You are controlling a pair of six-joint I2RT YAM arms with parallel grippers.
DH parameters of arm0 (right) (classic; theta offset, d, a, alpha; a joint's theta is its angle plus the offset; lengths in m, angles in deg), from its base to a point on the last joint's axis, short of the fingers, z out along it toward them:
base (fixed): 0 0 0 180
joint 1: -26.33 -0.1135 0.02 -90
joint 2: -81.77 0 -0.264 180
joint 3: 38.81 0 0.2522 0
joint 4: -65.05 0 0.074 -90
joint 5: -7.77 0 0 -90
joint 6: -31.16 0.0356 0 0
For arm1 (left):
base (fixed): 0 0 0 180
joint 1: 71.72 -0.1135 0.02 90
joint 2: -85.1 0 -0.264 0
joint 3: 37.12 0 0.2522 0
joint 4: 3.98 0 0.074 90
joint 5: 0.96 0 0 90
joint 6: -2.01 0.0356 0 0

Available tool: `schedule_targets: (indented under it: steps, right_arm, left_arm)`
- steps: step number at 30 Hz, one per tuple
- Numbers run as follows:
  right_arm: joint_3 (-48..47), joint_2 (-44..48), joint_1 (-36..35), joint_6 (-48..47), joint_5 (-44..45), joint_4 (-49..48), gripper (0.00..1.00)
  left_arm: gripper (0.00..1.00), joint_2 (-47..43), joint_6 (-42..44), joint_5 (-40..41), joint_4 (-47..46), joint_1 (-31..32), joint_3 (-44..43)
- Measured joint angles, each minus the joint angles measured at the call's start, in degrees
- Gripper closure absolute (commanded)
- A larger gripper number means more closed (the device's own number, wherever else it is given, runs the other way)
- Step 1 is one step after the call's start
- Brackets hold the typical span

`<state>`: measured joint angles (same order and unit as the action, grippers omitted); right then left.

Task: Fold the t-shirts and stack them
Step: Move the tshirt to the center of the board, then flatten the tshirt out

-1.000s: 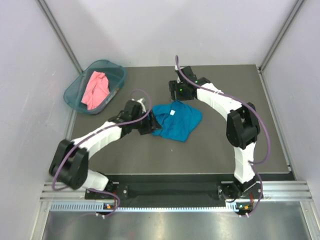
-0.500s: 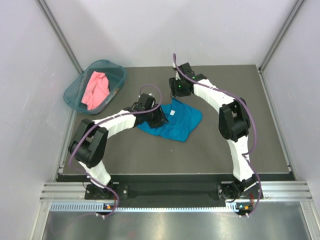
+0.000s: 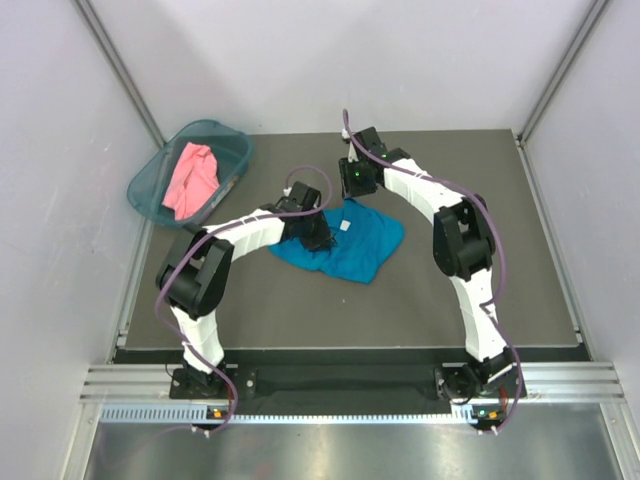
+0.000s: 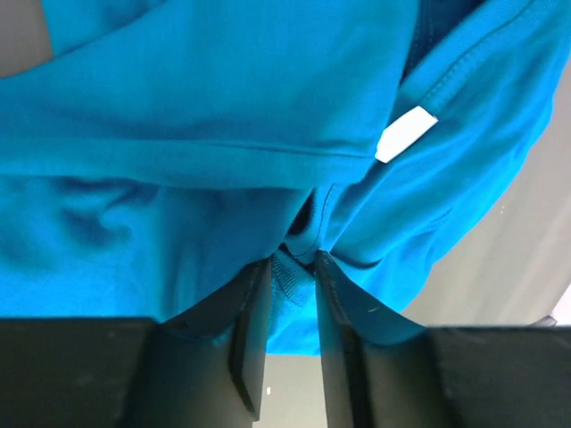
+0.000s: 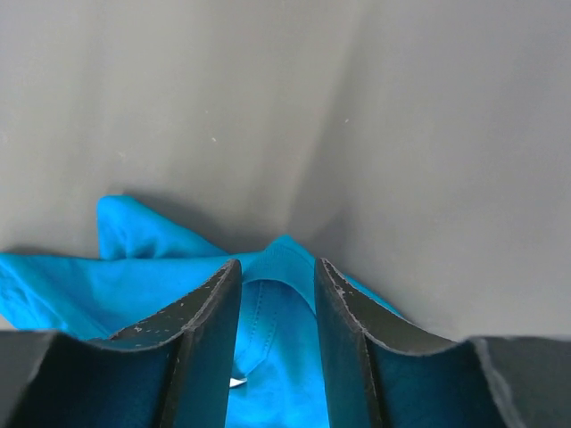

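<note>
- Filling most of the top view, the dark grey table (image 3: 480,290) lies between pale walls, with both arm bases at the bottom edge of the frame.
- The white left arm (image 3: 240,235) curves up from lower left, and the white right arm (image 3: 430,195) curves up from lower right. The two meet over the cloth at centre frame.
- The teal-blue t-shirt (image 3: 365,245) lies crumpled on the table, a little above the middle of the frame.
- The teal basket (image 3: 145,180) sits at the upper left, at the table's far left corner and well apart from the blue shirt.
- The salmon-pink t-shirt (image 3: 192,178) lies bunched inside that basket.
- The left gripper (image 4: 290,267) sits low on the shirt's left side. In its wrist view the two black fingers (image 4: 250,312) are drawn close together, pinching a ribbed fold of blue cloth, and creases run into the pinch.
- The right gripper (image 5: 277,272) is at the shirt's far edge. Its fingers (image 5: 214,312) close on a raised peak of the blue hem, with bare table beyond it.
- A small white label (image 4: 406,134) is sewn by the shirt's neckline, at the upper right of the left wrist view. Any print on it is too small to read.
</note>
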<state>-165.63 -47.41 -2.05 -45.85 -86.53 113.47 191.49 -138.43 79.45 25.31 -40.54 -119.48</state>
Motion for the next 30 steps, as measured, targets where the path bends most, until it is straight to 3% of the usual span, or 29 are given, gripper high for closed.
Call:
schedule_targets:
  steps: [4, 6, 9, 11, 13, 16, 17, 19, 25, 30]
  right_arm:
    - [-0.33, -1.09, 0.00, 0.02, -0.83, 1.01, 0.54]
    - [-0.33, -1.29, 0.00, -0.13, -1.16, 1.49, 0.49]
    - [-0.33, -1.33, -0.15, -0.59, -1.46, 1.95, 0.49]
    - [-0.33, -1.33, -0.22, -0.87, -1.51, 2.08, 0.52]
    - [-0.28, -1.33, -0.26, -1.01, -1.62, 2.32, 0.61]
    - [-0.20, -1.33, -0.35, -1.18, -1.57, 2.45, 0.77]
    - [-0.17, -1.33, -0.35, -1.14, -1.57, 2.56, 0.90]
    - [-0.17, -1.33, -0.37, -1.11, -1.46, 2.82, 0.98]
    - [0.15, -0.24, -0.37, -0.79, -0.22, 3.63, 0.99]
    - [0.28, 5.38, -0.37, -0.76, 1.09, 6.69, 1.00]
  left_arm:
    - [0.73, 0.52, 0.39, 0.04, 1.16, 0.00, -0.74]
    - [0.71, 0.55, 0.48, 0.07, 1.44, 0.00, -0.74]
    - [0.65, 0.83, 0.63, 0.00, 1.68, 0.00, -0.76]
    - [0.60, 1.07, 0.72, -0.02, 1.70, 0.00, -0.79]
    - [0.61, 1.27, 0.66, -0.07, 1.75, 0.02, -0.85]
    - [0.76, 1.95, 0.70, -0.13, 1.70, 0.07, -1.22]
    - [0.82, 2.21, 0.81, -0.13, 1.75, 0.07, -1.33]
    - [0.97, 2.67, 1.03, 0.02, 2.08, 0.09, -1.68]
    - [1.00, 2.49, 2.29, 1.51, 3.34, 0.11, -2.99]
    - [1.00, -3.04, 3.96, 5.57, 7.54, 0.11, -4.26]
